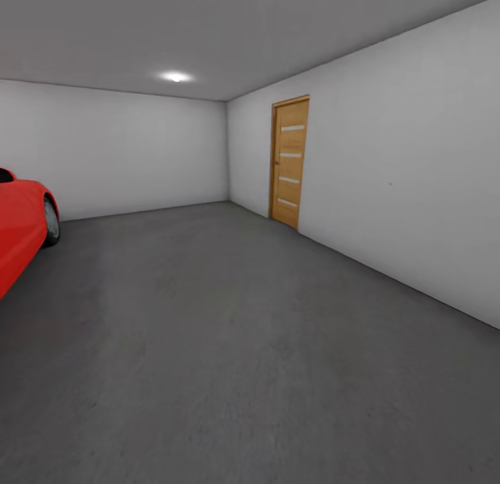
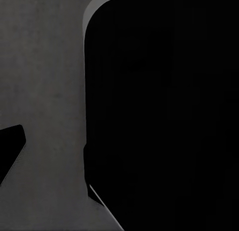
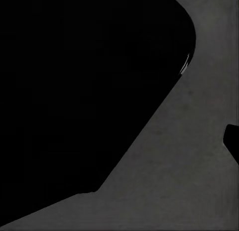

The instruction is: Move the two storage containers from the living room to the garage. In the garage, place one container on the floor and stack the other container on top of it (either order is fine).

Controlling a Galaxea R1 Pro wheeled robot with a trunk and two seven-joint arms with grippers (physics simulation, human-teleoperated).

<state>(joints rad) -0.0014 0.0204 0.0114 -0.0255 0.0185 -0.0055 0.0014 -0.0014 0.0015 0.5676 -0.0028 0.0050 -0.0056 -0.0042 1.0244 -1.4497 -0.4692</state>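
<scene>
One red car (image 1: 21,223) sits at the left of the garage, its grey concrete floor (image 1: 229,345) stretching right toward a wooden door (image 1: 289,162) — both claws' states cannot be told — wrist views dark.

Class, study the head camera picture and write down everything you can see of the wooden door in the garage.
The wooden door is a tall, narrow panel of warm light-brown wood in a matching wooden frame, set into the plain white wall on the right side of the head view, near the far corner. Four short, pale horizontal strips run down its face, evenly spaced. It looks shut, flush with the wall. Its lower edge meets the dark grey concrete floor. A handle is too small to make out. Nothing leans against it.
</scene>
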